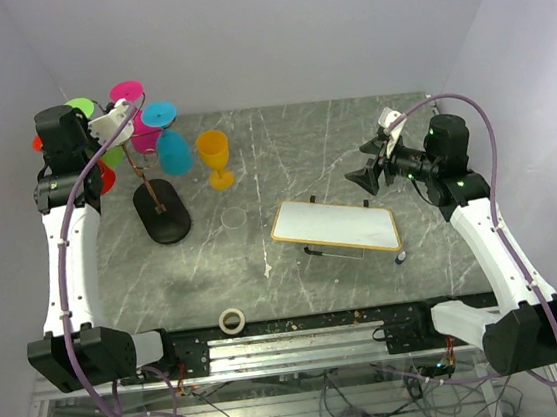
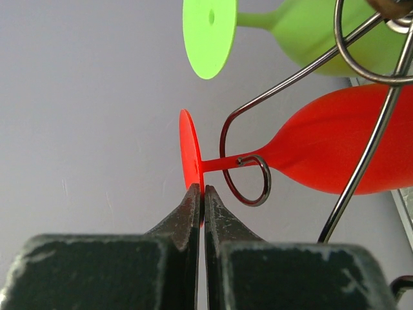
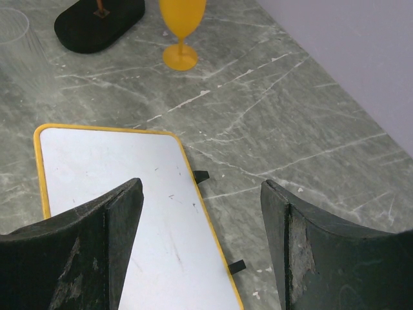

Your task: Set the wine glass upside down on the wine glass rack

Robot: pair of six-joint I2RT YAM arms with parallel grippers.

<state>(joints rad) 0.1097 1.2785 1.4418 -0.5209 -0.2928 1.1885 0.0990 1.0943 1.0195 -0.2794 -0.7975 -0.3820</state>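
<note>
At the upper left of the overhead view, against the pale lilac walls (image 1: 258, 30) that close the scene on three sides, my left tool (image 2: 201, 194) is pressed together on the lower edge of the red wine glass's (image 2: 335, 152) flat foot. The thin disc is nipped between the two dark tips. That glass hangs on the wine glass rack (image 1: 164, 216), its stem lying in one curled wire hook, with the bowl toward the right of my left wrist view. A green glass (image 2: 310, 32) sits above it in that view, and behind both there is only bare, flat wall.

The rack's black oval base rests on the counter (image 1: 352, 150), a grey-green stone surface with white veins, matte and a little scuffed. A pink glass (image 1: 130, 95) and a blue glass (image 1: 171, 150) hang around the rack's top. A yellow glass (image 1: 215, 157) stands upright on its foot just right of them.

My right tool (image 3: 201, 187) is spread wide and grips nothing. It hangs above the right end of a white tray (image 1: 336, 227) with a yellow rim, which lies near the centre of the counter. A faint clear cup (image 1: 232, 217) sits between tray and rack base. A roll of tape (image 1: 232, 320) lies at the counter's near edge, bottom centre.
</note>
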